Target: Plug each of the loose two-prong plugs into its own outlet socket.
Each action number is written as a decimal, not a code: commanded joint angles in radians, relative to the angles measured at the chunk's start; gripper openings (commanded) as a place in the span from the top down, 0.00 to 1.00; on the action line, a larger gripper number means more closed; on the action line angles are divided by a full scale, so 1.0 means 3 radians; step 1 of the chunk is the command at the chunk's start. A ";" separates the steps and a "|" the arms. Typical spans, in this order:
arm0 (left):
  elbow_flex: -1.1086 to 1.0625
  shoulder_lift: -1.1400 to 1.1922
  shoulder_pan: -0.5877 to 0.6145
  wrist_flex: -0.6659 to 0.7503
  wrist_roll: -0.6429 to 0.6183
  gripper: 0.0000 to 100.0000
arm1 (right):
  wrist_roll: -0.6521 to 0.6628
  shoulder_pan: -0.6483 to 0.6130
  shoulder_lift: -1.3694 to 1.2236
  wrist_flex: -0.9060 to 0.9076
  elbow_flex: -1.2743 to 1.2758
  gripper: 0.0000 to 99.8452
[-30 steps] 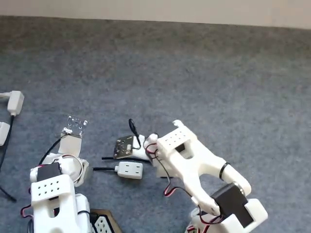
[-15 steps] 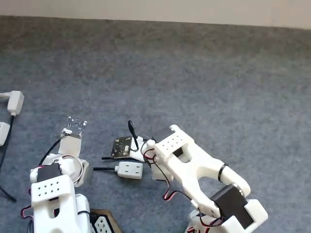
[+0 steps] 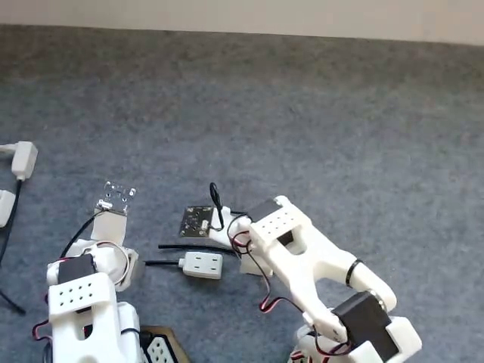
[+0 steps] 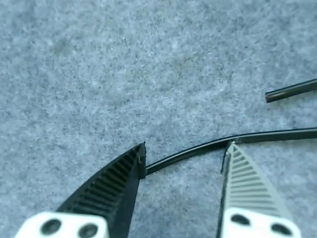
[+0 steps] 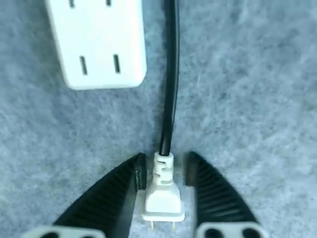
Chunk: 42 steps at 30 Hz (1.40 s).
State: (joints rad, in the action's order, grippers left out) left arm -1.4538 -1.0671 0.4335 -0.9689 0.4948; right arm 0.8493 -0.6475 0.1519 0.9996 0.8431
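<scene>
Right now my right gripper (image 5: 166, 157) straddles the white plug (image 5: 161, 196), jaws just apart, prongs toward my wrist, outlet socket (image 5: 96, 39) near. I should clamp squarely on its body, not the cord (image 5: 170, 74). My left gripper (image 4: 186, 145) hangs spread over a black cord (image 4: 277, 135).

We find the outlet socket (image 3: 201, 265) near the counter's (image 3: 340, 113) front edge, left of centre, between the two arms. The plug (image 5: 161, 191) lies just beside it, between the right tool's (image 5: 166, 157) fingers, and its cord (image 5: 170, 74) runs along the socket's side. A second cord (image 4: 208, 146) crosses between the left tool's (image 4: 186, 146) fingertips. A second socket (image 3: 159, 349) sits at the far left, beyond the left arm.
</scene>
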 commanded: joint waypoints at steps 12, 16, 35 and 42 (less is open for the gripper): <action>-0.0008 -0.0038 -0.0074 0.0041 0.0020 0.74 | 0.0015 0.0033 -0.0023 0.0136 0.0100 0.93; -0.0008 -0.0038 -0.0074 0.0041 0.0020 0.74 | 0.0307 0.0120 -0.0023 0.0197 0.0100 0.93; 0.0028 -0.0069 -0.0049 0.0153 0.0026 0.74 | 0.0297 -0.0115 0.0013 0.0652 -0.0197 1.00; 0.0760 -0.0038 -0.0043 -0.0036 0.0005 0.74 | -0.0987 -0.0074 -0.0023 0.0974 -0.1839 1.00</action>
State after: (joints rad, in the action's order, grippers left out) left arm -1.3848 -1.0764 0.4335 -0.9275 0.4948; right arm 0.7818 -0.6859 0.1335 1.2789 0.5961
